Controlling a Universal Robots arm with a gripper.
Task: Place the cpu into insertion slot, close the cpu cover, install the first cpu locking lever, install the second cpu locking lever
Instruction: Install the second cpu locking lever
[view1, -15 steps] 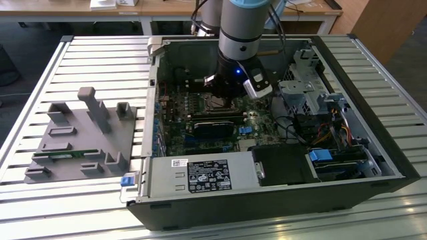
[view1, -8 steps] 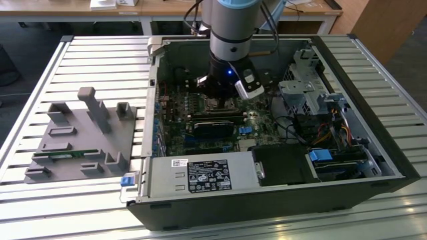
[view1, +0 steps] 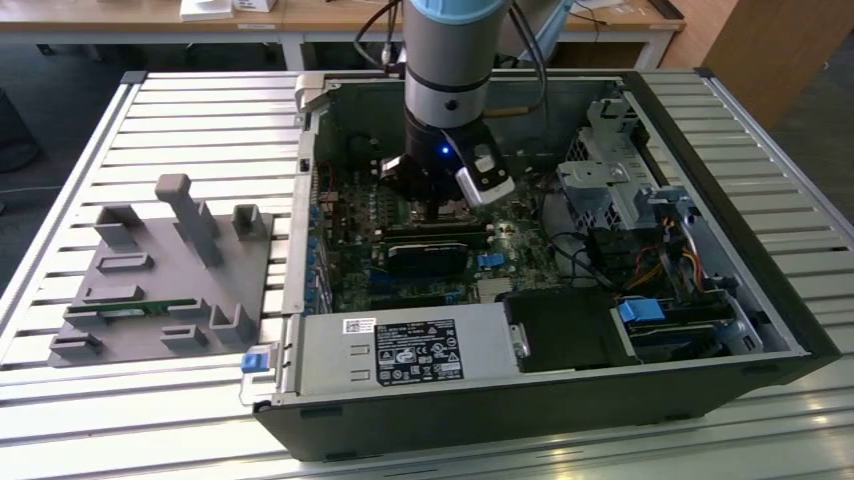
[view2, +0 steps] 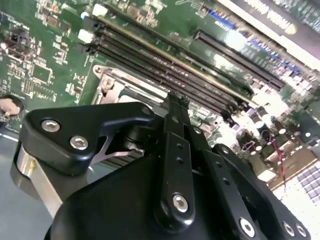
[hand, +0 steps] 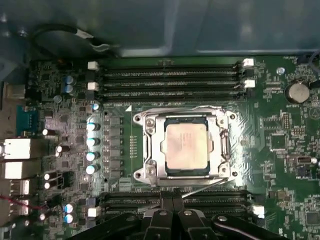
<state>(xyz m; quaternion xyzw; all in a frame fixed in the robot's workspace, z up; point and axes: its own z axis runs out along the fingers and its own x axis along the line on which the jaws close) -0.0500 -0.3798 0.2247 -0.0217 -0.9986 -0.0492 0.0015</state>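
- One chip (hand: 186, 148) sits flat in the square socket (hand: 220, 150) on the green board (hand: 280, 150), and the silvery cover (hand: 150, 150) is folded down around it, so the chip top shows through the window (first wrist view).
- Two thin wire levers run along the frame edges: one (hand: 200, 107) beside the upper memory slots (hand: 170, 82), one (hand: 202, 188) by the nearer slots; whether either is latched under its hook I cannot tell.
- Risk, as I judge it: a lever left sprung could let the cover lift; a push that lands off the wire could scrape the board or catch a memory slot latch.
- Gripper (hand: 172, 216) hangs just over the near edge of the socket, inside the computer case (view1: 747, 300).
- Fingers (view2: 176, 117) look pressed together, tips meeting with no gap, and nothing is held between them (second wrist view); contact with the near lever is too close to call.
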